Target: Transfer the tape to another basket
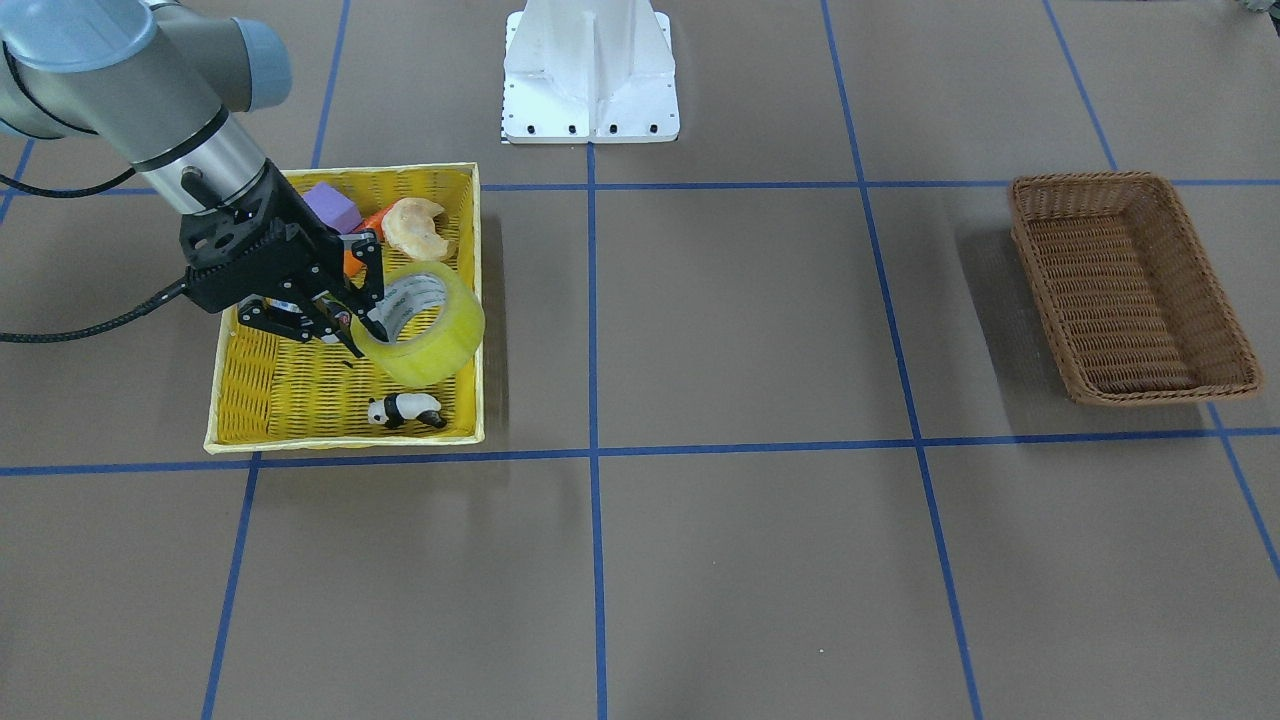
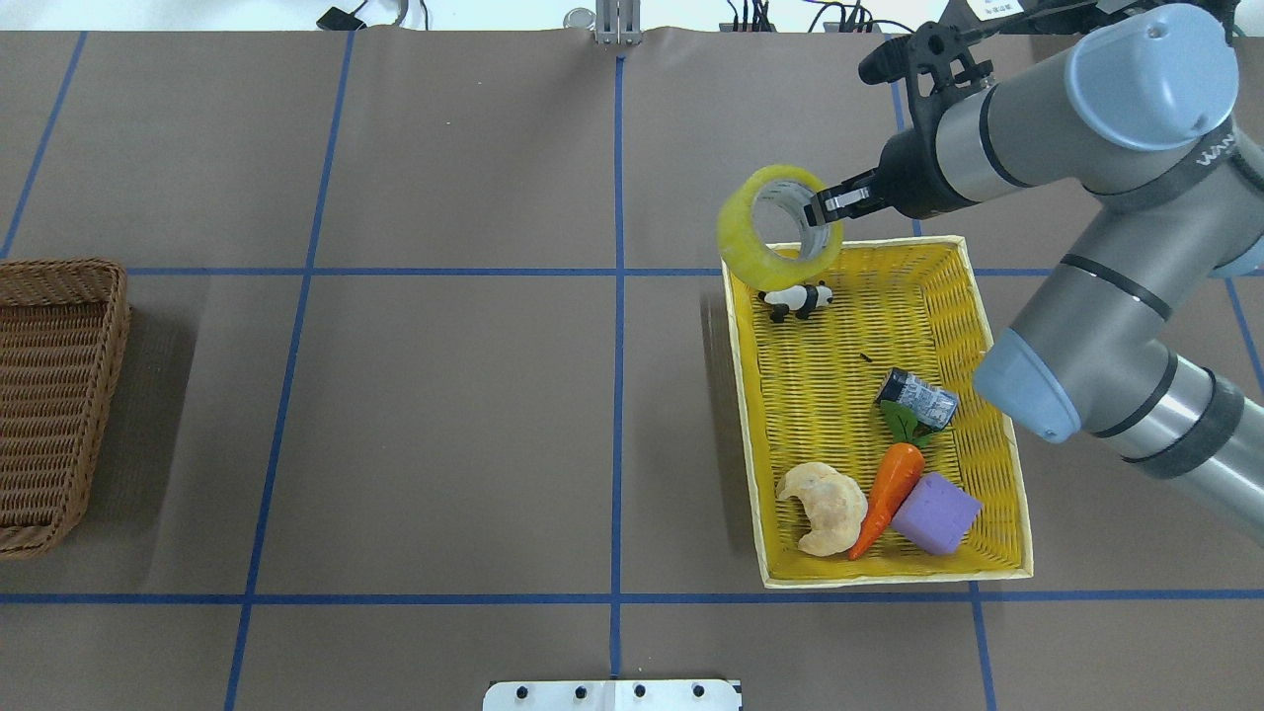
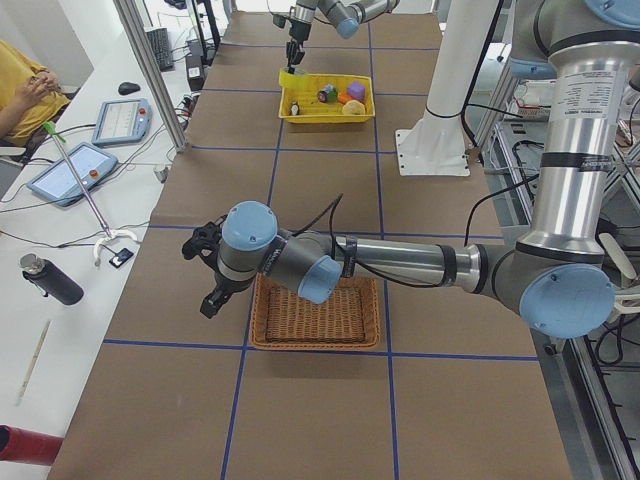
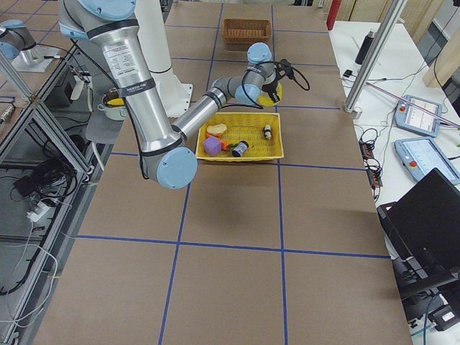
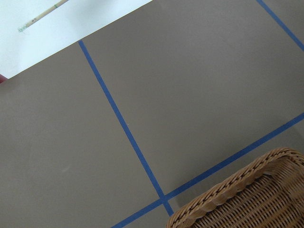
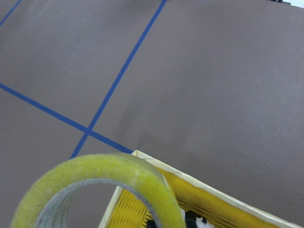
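The brown table (image 2: 444,444), marked off by blue tape lines, carries everything. Two arms work over it. The right arm (image 2: 1076,168) reaches across the far end of the yellow basket (image 2: 746,415). The left arm (image 3: 400,262) stretches high up, beyond the brown wicker basket's outer side.

There are two baskets, well apart at opposite ends of the table. The yellow one is on the robot's right and the brown one on its left.

There is one tape (image 2: 780,227). It hangs in the air above the yellow basket's far corner, on the side nearer the table's middle. It is tilted, so its white printed core shows.

There are two pincers. The right pincer (image 2: 822,207) is clamped on the roll's wall. One finger is inside the core and the other is against the yellow outer face, so the jaws stand only as far apart as the wall is thick.

The left pincer (image 3: 210,300) hangs just beside the brown basket's outer side. It shows only in the side view, so whether its jaws are apart or together cannot be told.

Five small things lie in the yellow basket, one of each:
- a pale bread piece (image 2: 825,506)
- a purple block (image 2: 936,512)
- an orange carrot (image 2: 886,494) lying between those two
- a small can (image 2: 920,398) on its side
- a panda figure (image 2: 798,299) just under the tape
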